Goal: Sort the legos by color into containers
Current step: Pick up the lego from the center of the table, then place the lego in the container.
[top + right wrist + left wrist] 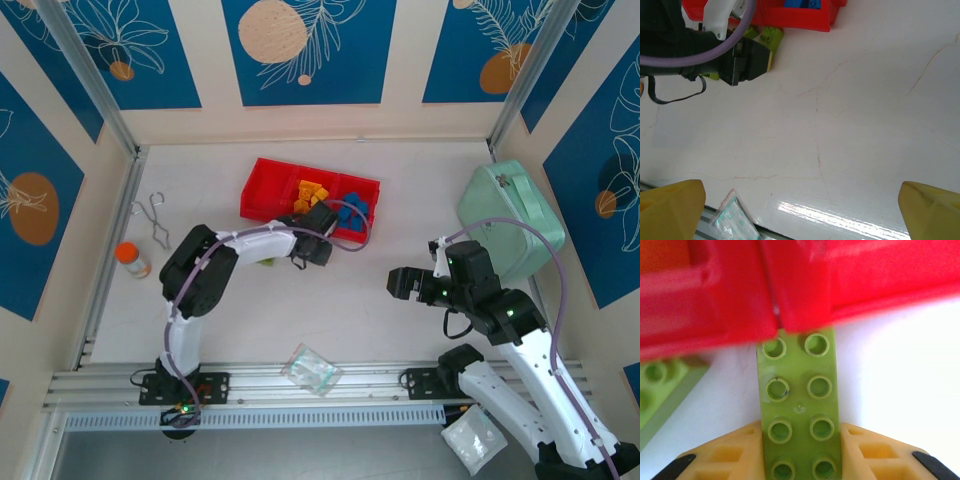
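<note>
The left arm rises from its base, folds at the elbow and reaches right and away from the base, with the wrist tipped downward. The left gripper is closed, its yellow fingers pressing on both long sides of a lime green brick. The right arm leans in from the right, forearm pointing left. The right gripper is spread wide, its yellow fingers far apart, with nothing between them.
</note>
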